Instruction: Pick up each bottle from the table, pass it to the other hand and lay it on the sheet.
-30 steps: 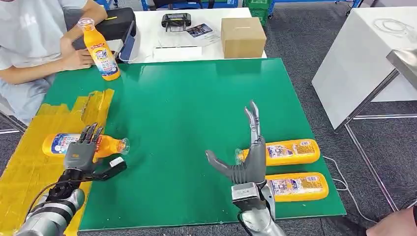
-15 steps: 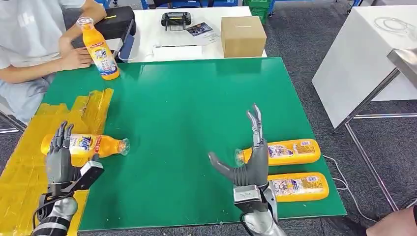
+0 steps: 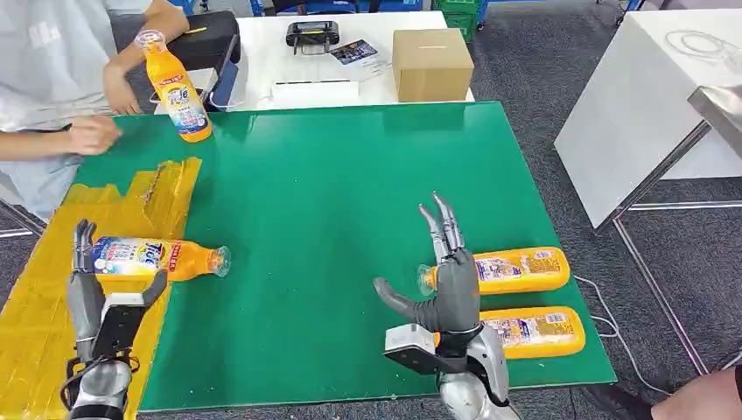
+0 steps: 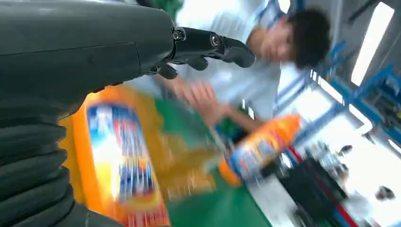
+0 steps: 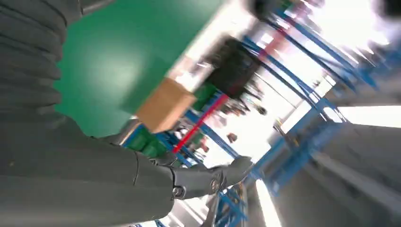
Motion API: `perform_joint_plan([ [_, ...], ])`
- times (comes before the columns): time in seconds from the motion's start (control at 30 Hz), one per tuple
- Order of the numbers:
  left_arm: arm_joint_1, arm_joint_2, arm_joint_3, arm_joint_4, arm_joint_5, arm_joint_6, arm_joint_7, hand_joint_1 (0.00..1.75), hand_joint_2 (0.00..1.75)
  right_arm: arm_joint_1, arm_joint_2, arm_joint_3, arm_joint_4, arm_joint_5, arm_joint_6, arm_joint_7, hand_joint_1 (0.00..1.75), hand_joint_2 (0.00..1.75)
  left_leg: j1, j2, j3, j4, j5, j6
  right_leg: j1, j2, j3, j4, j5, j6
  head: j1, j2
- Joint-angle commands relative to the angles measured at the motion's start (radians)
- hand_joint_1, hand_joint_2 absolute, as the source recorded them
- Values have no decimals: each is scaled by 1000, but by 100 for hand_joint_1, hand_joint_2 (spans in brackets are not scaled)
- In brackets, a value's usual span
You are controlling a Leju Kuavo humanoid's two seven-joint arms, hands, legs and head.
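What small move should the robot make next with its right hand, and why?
Probably lower the right hand onto the nearer lying orange bottle and close on it. One bottle lies mostly on the yellow sheet beside the open left hand; the right hand is open and empty just beside two bottles on the green mat.

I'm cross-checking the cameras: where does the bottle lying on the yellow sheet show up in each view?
Head view: the lying bottle is at lower left, body on the yellow sheet, cap end over the green mat, just beyond the left hand.
Left wrist view: the same bottle, blurred, is close beside the hand's ribbed cover.
Right wrist view: not in it.
Shared landmark: the upright bottle by the person, also blurred in the left wrist view.
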Motion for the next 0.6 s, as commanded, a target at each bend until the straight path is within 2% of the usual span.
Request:
perform_joint_plan([
  [0.03, 80, -102, -73, -171, 24, -156, 28, 0, 175, -11, -150, -114, 97, 147, 133, 113, 0, 175, 0, -3, 2, 0, -1, 2, 0, -4, 4, -2, -1, 1, 0, 0],
  [0.23, 101, -117, -185, -239, -27, -173, 46, 0, 175, -3, -219, -181, 79, 183, 198, 139, 0, 175, -1, -4, 0, 1, -1, 2, -1, -5, 3, -1, -1, 0, 0, 0],
  [0.43, 99, -109, -188, -234, -21, -182, 45, 0, 175, -6, -217, -182, 82, 186, 207, 141, 0, 175, -1, -2, 0, 0, -1, 1, -1, -1, 1, -1, 0, 0, 0, 0],
  [0.6, 92, -112, -221, -244, -23, -187, 42, 0, 175, -52, -273, -226, 133, 175, 262, 155, 0, 175, -1, -2, 1, 1, -2, 2, 0, -3, 3, -1, -1, 0, 0, 0],
])
